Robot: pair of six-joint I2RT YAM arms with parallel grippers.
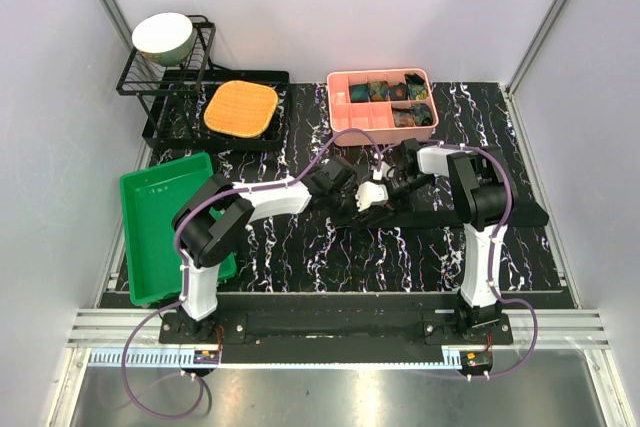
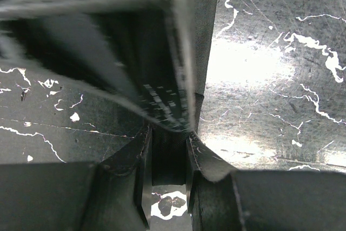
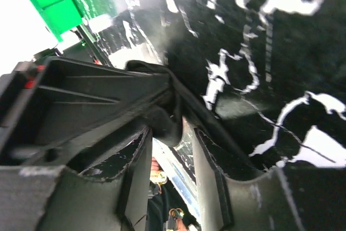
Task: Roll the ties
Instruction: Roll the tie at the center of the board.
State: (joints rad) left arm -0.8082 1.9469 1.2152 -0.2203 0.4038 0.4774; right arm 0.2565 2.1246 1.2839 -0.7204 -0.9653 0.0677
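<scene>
A black tie point(image 1: 480, 215) lies stretched along the marbled table toward the right edge. Its left end is lifted between the two grippers at the table's middle. My left gripper point(image 1: 358, 205) is shut on a strip of the tie; in the left wrist view the right gripper's body shows blurred above the gripper point(image 2: 169, 152). My right gripper point(image 1: 388, 187) meets it from the right. In the right wrist view a fold of the tie point(image 3: 168, 113) sits pinched at the gripper's point(image 3: 170, 133) tips, against the left arm's body point(image 3: 81, 101).
A pink divided box point(image 1: 338, 115) at the back holds several rolled ties. A green tray point(image 1: 140, 237) sits on the left. A black tray with an orange pad point(image 1: 240, 109) and a wire rack with a bowl point(image 1: 163, 35) stand at the back left.
</scene>
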